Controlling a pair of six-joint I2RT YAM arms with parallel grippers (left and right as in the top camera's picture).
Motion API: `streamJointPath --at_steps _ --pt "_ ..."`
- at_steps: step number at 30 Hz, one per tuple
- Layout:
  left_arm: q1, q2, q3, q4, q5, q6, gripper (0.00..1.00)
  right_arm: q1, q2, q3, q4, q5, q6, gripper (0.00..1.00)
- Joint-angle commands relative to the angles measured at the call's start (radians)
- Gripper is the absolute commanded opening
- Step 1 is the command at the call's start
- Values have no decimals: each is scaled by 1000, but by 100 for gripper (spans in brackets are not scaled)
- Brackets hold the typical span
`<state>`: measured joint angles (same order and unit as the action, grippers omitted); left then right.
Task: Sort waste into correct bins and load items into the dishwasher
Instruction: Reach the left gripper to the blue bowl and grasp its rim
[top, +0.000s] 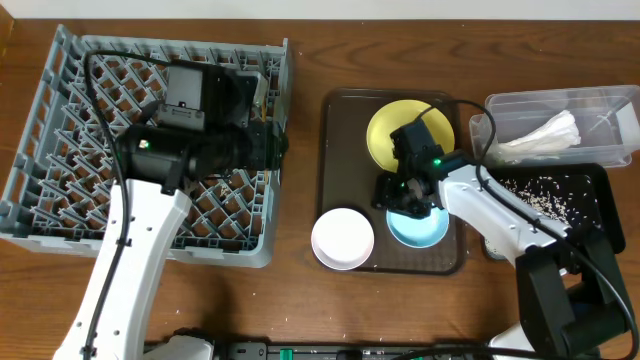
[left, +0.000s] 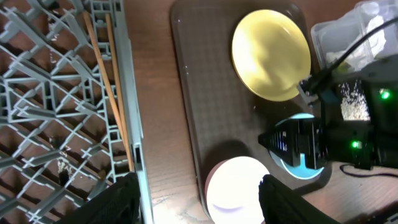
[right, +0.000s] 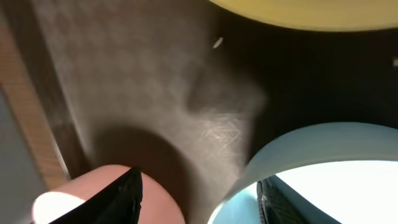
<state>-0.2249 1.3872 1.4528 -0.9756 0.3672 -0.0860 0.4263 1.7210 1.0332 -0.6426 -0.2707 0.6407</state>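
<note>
My right gripper hangs open over the back left edge of the small light blue bowl on the brown serving tray. In the right wrist view its fingers straddle the bowl's rim, one inside and one outside. The yellow plate lies behind it and the white bowl to its left. My left gripper is open and empty above the right edge of the grey dish rack, as its wrist view shows. The white napkin lies in the clear tub. Rice scraps lie in the black tray. The cup and the green wrapper are out of view.
The dark brown serving tray holds the plate and both bowls. Two wooden chopsticks lie in the rack by its right wall. A strip of bare wooden table separates rack and tray.
</note>
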Motion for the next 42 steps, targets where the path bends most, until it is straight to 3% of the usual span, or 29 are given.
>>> streamJointPath --at_steps 1,7,11,18,22,28,29,30,34,42 --pt "-20 7 4 -2 -1 -3 64 -59 -22 30 -43 -93 -30 57" --pt "-122 53 4 34 -2 11 64 -207 -132 77 -87 -197 -178 56" --pt "-222 128 4 71 -2 15 64 -338 -289 83 -109 -177 -186 60" --pt "-385 318 4 132 -2 34 64 -616 -487 83 -290 116 -121 64" --pt "-458 401 4 166 -2 48 63 -714 -518 83 -362 166 -122 70" --pt "-566 493 4 282 -56 67 62 -734 -517 82 -393 165 -121 83" --pt "-579 511 4 292 -94 67 63 -734 -517 82 -391 165 -121 87" --pt "-592 533 4 303 -129 67 62 -734 -517 82 -391 165 -121 99" --pt "-613 605 4 325 -151 66 49 -734 -517 82 -391 166 -122 99" --pt "-612 663 5 356 -159 36 43 -734 -517 82 -391 165 -122 99"
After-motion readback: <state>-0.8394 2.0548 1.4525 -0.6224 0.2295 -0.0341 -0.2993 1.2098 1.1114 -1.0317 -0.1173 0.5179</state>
